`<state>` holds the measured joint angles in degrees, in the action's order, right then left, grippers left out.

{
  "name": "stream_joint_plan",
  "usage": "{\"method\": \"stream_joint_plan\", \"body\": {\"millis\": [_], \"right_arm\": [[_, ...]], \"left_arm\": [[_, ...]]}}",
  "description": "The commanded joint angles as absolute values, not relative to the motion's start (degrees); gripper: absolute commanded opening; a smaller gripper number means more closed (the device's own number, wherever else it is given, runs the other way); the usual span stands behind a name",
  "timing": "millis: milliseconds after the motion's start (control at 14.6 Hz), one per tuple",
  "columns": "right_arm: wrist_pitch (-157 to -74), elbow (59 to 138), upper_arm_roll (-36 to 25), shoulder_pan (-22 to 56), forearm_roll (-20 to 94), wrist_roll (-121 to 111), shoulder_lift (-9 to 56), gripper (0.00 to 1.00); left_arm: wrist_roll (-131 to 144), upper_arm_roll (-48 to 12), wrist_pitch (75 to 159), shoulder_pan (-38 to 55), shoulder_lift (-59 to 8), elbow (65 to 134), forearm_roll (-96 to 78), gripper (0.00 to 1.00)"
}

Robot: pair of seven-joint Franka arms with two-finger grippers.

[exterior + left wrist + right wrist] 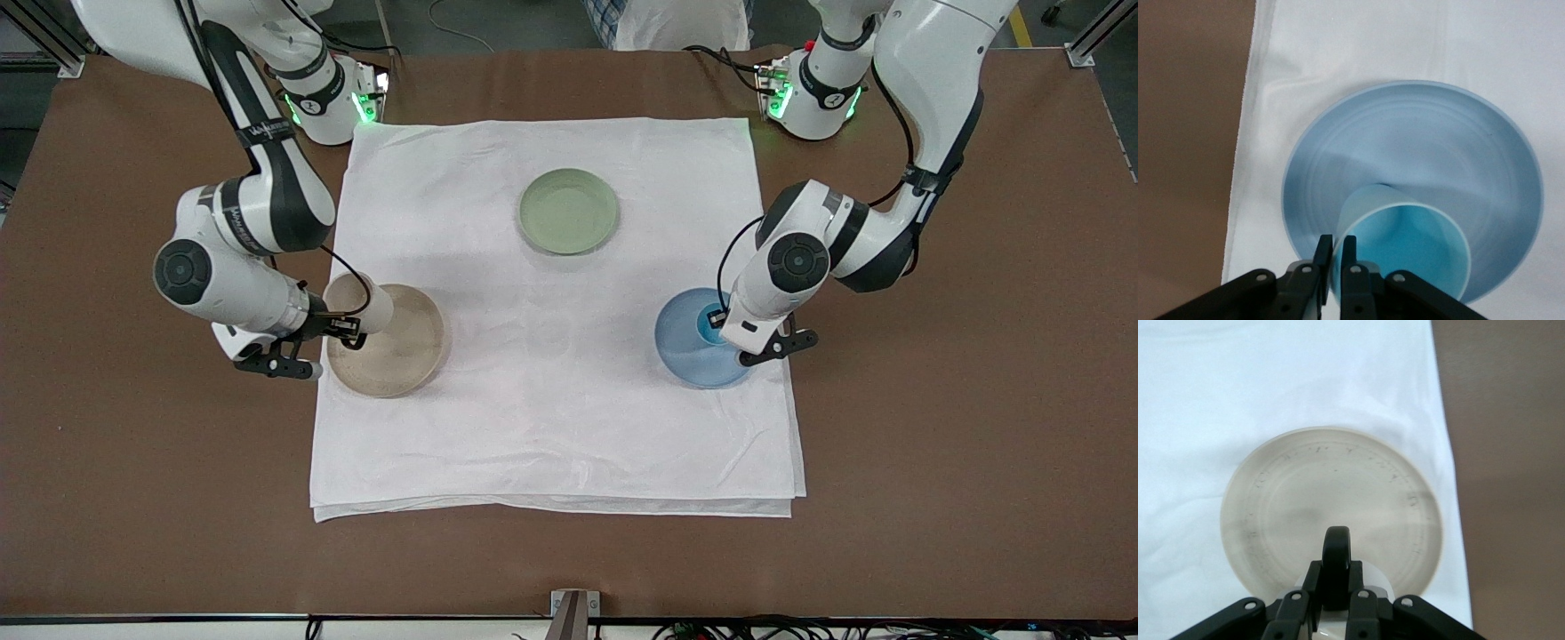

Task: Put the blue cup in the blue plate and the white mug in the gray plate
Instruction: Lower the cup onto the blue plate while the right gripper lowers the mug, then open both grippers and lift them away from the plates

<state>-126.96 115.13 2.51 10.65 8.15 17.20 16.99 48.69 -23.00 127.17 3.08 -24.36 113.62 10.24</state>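
My left gripper point(717, 320) is shut on the rim of the blue cup point(710, 327), one finger inside and one outside. It holds the cup over the blue plate point(689, 356). In the left wrist view the cup point(1411, 247) leans over the plate point(1418, 153) with my gripper point(1335, 257) pinching its wall; I cannot tell whether its base touches. My right gripper point(345, 327) is shut on the dark handle of the white mug point(363, 306), over the edge of the gray plate point(396, 351). The right wrist view shows the handle point(1336, 560) between my gripper point(1336, 587) fingers, above the plate point(1331, 500).
A pale green plate point(569, 211) lies on the white cloth point(551, 418), farther from the front camera, between the two arms. The cloth covers the middle of the brown table point(960, 427). Both plates in use lie near the cloth's side edges.
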Motion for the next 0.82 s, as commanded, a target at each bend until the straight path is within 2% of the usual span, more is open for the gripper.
{"method": "stream_joint_plan", "body": {"millis": [0, 137, 205, 274, 342, 410, 547, 752], "right_arm": [[-131.47, 117.15, 2.11, 11.68, 8.61, 18.89, 18.19, 0.00], [-134.11, 117.77, 2.11, 12.22, 8.53, 19.51, 19.77, 0.05], [-134.21, 117.69, 2.11, 12.39, 8.35, 19.51, 20.04, 0.15], [-134.21, 117.69, 2.02, 12.48, 7.83, 19.51, 20.04, 0.43], [-134.21, 117.60, 2.11, 12.39, 7.21, 19.51, 20.13, 0.80], [-134.03, 117.42, 2.11, 12.39, 7.12, 19.60, 20.04, 1.00], [-132.55, 116.20, 1.93, 12.13, 7.12, 19.42, 19.69, 1.00], [-118.88, 107.35, 1.58, 10.38, 5.99, 18.81, 18.81, 1.00]], "left_arm": [[50.19, -23.38, 127.88, 2.20, -23.73, 113.47, 10.99, 0.99], [49.14, -23.29, 126.66, 1.76, -21.81, 111.89, 10.90, 1.00], [48.96, -23.29, 125.69, 0.97, -20.75, 110.41, 10.99, 1.00], [48.26, -23.29, 123.60, 0.62, -20.22, 107.78, 10.99, 1.00], [46.86, -23.29, 120.44, 0.62, -20.13, 104.27, 10.99, 1.00], [45.63, -23.29, 117.45, 0.70, -20.21, 100.58, 11.07, 1.00], [42.82, -23.12, 112.09, 0.97, -20.56, 93.99, 11.78, 1.00], [30.97, -22.06, 105.14, -1.91, -19.43, 86.86, 11.60, 1.00]]}}
